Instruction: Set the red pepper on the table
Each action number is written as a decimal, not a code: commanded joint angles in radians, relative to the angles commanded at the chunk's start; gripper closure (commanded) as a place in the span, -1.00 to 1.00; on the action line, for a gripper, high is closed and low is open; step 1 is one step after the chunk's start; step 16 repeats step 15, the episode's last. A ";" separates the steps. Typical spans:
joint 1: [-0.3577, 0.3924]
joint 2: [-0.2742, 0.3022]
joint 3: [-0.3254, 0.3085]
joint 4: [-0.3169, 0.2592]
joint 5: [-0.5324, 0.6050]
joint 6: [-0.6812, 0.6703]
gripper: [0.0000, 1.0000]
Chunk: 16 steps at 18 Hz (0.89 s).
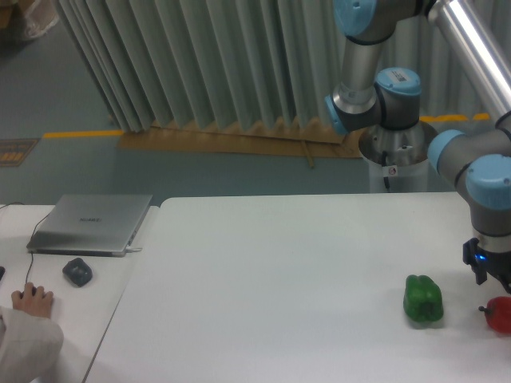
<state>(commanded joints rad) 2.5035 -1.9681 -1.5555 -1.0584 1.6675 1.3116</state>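
Observation:
The red pepper (500, 315) lies on the white table (279, 279) at the far right edge of the view, its short dark stem pointing left. My gripper (495, 286) hangs just above it, partly cut off by the frame edge. The jaws stand open and hold nothing, with a small gap between them and the pepper's top.
A green bell pepper (423, 300) lies on the table just left of the red one. On the adjoining desk at left are a closed laptop (90, 223), a dark mouse (77, 272) and a person's hand (32, 302). The arm's base (397, 155) stands behind the table.

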 joint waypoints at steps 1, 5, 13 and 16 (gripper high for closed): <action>0.000 0.003 0.000 -0.003 -0.003 0.000 -1.00; 0.002 0.034 -0.003 -0.043 -0.005 0.000 -1.00; -0.003 0.120 -0.067 -0.081 -0.111 0.000 -1.00; -0.005 0.121 -0.069 -0.083 -0.110 -0.002 -1.00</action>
